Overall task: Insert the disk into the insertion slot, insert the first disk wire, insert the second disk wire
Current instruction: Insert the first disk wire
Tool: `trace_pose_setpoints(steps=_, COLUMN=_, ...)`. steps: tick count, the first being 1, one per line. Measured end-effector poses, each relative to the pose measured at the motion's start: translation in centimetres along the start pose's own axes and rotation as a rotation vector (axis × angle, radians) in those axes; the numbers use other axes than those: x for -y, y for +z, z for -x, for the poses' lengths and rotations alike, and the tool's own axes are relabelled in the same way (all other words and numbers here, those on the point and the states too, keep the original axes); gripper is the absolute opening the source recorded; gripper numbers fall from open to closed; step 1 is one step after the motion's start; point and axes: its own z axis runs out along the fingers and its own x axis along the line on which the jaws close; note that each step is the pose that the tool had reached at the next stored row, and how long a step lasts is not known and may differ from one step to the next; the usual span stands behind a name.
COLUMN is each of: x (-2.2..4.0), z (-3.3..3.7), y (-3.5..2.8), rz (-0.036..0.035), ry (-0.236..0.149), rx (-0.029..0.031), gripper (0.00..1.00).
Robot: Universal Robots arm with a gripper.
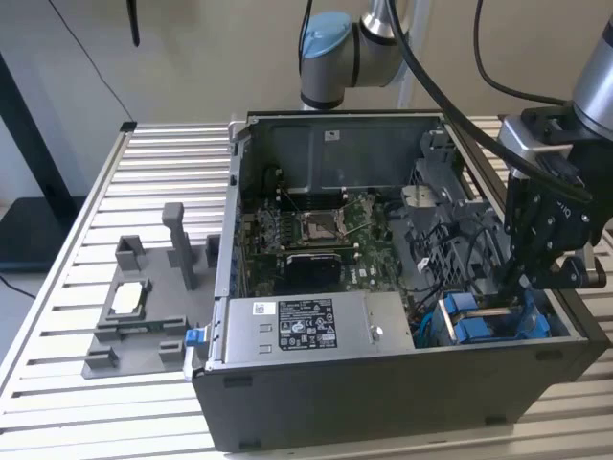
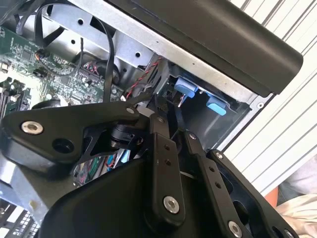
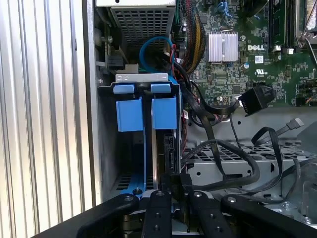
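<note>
We see an open computer case (image 1: 383,402) lying on the slatted bench (image 1: 163,163), with the arm reaching into it from above. The gripper (image 1: 522,283) hangs inside the case at the corner on the exterior view's right, directly over the insertion slot (image 1: 479,326). The slot sits beside the silver box (image 1: 297,331) that runs along the case's near wall.

In the first wrist view the insertion slot (image 3: 130,114) shows its blue rails and tabs against the case's side wall. A dark slab stands between the rails, which we take to be the disk (image 3: 167,146), though the shadow there leaves us unsure. The gripper (image 3: 174,198) is just beside that slab's near end. We cannot tell whether it is open or closed, or whether it holds anything.

Black wires (image 3: 233,173) loop across the metal cage next to the slot. A black connector (image 3: 255,96) lies loose over the motherboard (image 3: 237,64). A blue cable (image 3: 148,47) curls at the slot's far end.

In the second wrist view the gripper (image 2: 176,136) points towards the slot's blue tabs (image 2: 185,85) under the case's rim. Outside the case, on the exterior view's left, a grey fixture (image 1: 144,307) rests on the bench.
</note>
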Motion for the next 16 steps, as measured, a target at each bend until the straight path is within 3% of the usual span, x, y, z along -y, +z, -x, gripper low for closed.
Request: trace_pose_setpoints(steps=16, x=-0.02, z=0.11, y=0.28, rz=0.0000, ry=-0.001, rx=0.0000, gripper=0.19)
